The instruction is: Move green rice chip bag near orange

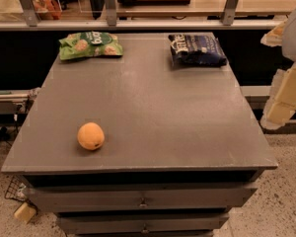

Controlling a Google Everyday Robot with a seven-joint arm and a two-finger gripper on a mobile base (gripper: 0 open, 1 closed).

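Note:
The green rice chip bag lies flat at the far left corner of the grey table. The orange sits near the table's front left edge, well apart from the bag. My gripper shows as pale cream parts at the right edge of the view, beside and off the table's right side, far from both the bag and the orange. It holds nothing that I can see.
A dark navy-blue snack bag lies at the far right corner of the table. Drawers run under the table's front. A metal rail and counter stand behind the table. A small pale block lies on the floor at the left.

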